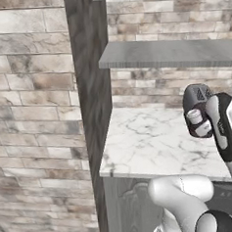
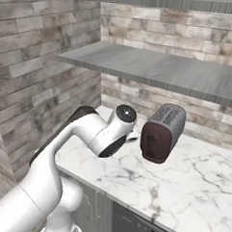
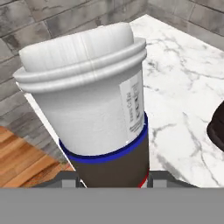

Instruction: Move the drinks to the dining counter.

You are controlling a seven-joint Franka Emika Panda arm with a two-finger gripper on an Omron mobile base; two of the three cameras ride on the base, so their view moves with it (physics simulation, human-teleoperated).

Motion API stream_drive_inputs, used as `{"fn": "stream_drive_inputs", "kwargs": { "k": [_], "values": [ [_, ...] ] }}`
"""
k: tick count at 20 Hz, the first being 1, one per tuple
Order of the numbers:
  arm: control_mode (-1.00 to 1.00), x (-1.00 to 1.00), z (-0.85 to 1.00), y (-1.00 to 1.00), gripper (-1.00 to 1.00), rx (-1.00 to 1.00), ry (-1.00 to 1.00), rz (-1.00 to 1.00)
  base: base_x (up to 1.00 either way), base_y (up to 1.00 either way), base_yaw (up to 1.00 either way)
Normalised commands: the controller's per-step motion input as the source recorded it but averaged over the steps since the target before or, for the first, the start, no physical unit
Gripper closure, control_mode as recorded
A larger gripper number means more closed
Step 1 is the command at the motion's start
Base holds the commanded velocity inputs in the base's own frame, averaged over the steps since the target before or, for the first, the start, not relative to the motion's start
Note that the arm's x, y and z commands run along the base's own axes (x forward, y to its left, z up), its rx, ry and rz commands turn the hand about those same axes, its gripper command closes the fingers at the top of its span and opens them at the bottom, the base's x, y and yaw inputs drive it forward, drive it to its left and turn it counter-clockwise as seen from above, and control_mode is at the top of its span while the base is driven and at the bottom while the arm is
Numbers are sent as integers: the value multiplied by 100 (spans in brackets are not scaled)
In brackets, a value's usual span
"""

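The marble bench [image 2: 181, 189] runs along the brick wall under a grey shelf [image 2: 154, 67]. A toaster [image 2: 161, 132] stands on it. The cup [image 3: 94, 105], pale lid up, sits clenched in the claw [image 1: 199, 122], held above the bench just beside the toaster.

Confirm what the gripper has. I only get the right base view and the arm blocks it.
Observer: Hand view shows the gripper shut on a cup with a pale lid.
Operator: Which cup?
Observer: Dark body, blue band, white label.
Operator: Lifted?
Observer: Yes. Left base view puts it in front of the toaster, over the worktop.
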Motion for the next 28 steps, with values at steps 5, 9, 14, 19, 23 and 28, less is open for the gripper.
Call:
{"fn": "stream_drive_inputs", "kwargs": {
  "k": [5,9,14,19,23,28],
  "values": [
    [-100,-47,0,5,100,0,-27,45,0,0,0],
    [-100,-54,-6,1,100,0,-29,22,0,0,0],
    [-100,-25,-21,15,100,0,-20,11,0,0,0],
    [-100,-1,-15,26,100,0,-14,4,0,0,0],
    [100,0,0,0,100,0,0,0,4,8,0],
    [100,0,0,0,100,0,0,0,-21,0,1]
  ]
}}
